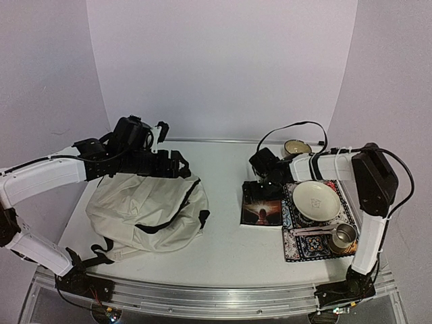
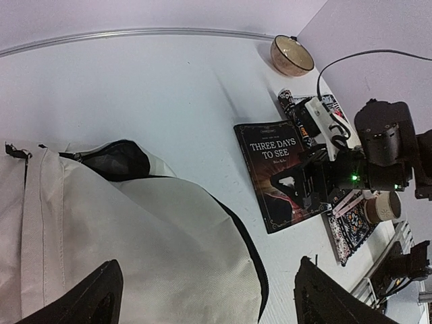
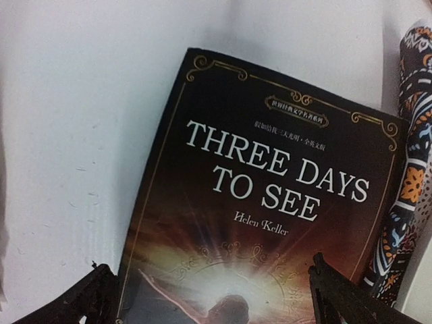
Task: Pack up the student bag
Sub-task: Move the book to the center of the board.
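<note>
The student bag [image 1: 145, 209], cream fabric with black straps, lies flat on the left half of the table. In the left wrist view the student bag [image 2: 135, 243] fills the lower left, with a dark gap in its zipper [image 2: 115, 158] at the top edge. My left gripper [image 1: 169, 152] hovers over the bag's far edge. It is open [image 2: 202, 304], its fingers wide apart above the cloth and holding nothing. A dark book titled "Three Days to See" [image 1: 261, 208] [image 3: 263, 202] lies right of centre. My right gripper [image 1: 264, 170] [image 3: 216, 300] is open just above its cover.
A patterned mat [image 1: 297, 246] to the right of the book carries a white plate [image 1: 316, 200] and a metal cup [image 1: 344, 236]. A small bowl [image 1: 297, 147] [image 2: 291, 55] stands at the far right. The mat's edge [image 3: 412, 169] borders the book.
</note>
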`<state>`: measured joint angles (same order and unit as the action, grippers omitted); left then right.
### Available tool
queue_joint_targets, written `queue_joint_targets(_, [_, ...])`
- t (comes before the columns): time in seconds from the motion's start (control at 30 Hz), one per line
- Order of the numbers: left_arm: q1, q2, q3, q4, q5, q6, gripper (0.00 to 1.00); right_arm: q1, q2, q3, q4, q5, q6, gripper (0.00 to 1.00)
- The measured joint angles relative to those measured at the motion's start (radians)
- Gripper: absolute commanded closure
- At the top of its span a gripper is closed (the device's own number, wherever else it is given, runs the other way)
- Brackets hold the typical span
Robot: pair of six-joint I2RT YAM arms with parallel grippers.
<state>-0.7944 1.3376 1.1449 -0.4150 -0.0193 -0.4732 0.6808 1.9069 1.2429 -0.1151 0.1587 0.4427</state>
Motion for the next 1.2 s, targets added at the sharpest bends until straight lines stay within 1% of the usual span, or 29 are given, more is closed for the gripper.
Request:
queue_joint_targets(0.17, [0.0, 0.002, 0.001, 0.006, 0.001, 0.0, 0.09, -0.001, 0.07, 0.002, 0.0, -0.007, 0.004, 0.02])
queue_joint_targets(0.3, [0.0, 0.002, 0.001, 0.007, 0.0, 0.0, 0.08, 0.0, 0.088, 0.023, 0.001, -0.03, 0.012, 0.02])
queue_joint_targets(0.47, [0.0, 0.002, 0.001, 0.007, -0.001, 0.001, 0.08, -0.002, 0.119, 0.067, 0.0, -0.07, 0.015, 0.04])
queue_joint_targets(0.63, [0.0, 0.002, 0.001, 0.008, -0.001, 0.001, 0.07, 0.012, 0.146, 0.104, 0.006, -0.08, 0.015, 0.05])
queue_joint_targets(0.8, [0.0, 0.002, 0.001, 0.008, 0.0, 0.001, 0.07, 0.072, 0.191, 0.166, 0.03, -0.098, 0.018, 0.05])
queue_joint_targets(1.0, [0.0, 0.002, 0.001, 0.008, 0.0, 0.001, 0.07, 0.17, 0.219, 0.219, 0.056, -0.187, 0.031, 0.06])
queue_joint_targets(1.2, [0.0, 0.002, 0.001, 0.008, 0.002, 0.0, 0.08, 0.201, 0.201, 0.217, 0.03, -0.235, 0.034, 0.05])
